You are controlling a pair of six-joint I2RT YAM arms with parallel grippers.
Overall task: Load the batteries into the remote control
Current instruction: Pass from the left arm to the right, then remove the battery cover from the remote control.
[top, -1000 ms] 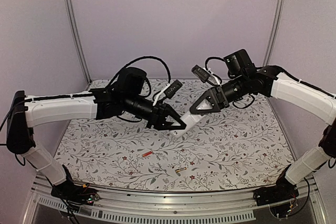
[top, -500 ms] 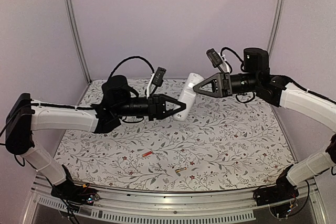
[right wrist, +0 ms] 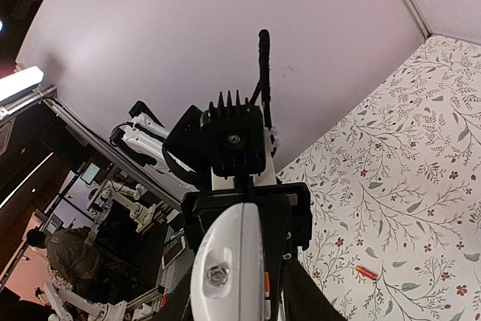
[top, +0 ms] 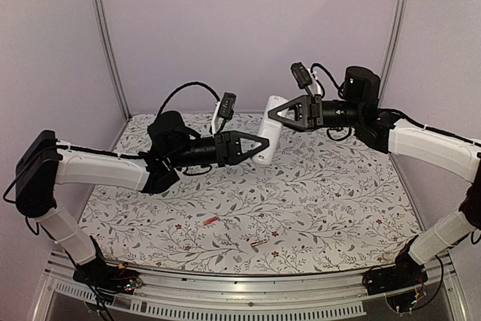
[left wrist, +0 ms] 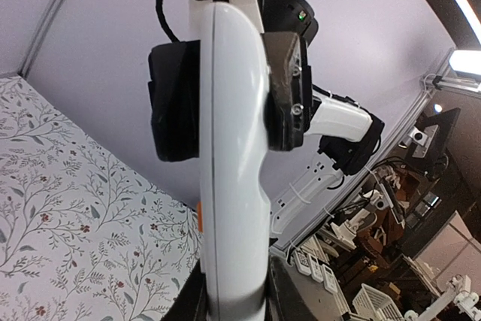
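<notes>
Remote control (top: pixel 267 130) aloft | left pincer clamped on it, right pincer still closing around it | floral table (top: pixel 338 201) | lilac walls (top: pixel 248 20)

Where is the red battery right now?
Top view: the red battery lies loose on the table, left of centre toward the near edge, with the dark battery to its right, nearer the arms' bases.

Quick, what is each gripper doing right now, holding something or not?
Left gripper: closed, holding the remote control in the air.
Right gripper: still closing on the same remote control, nearer its upper end.
</notes>
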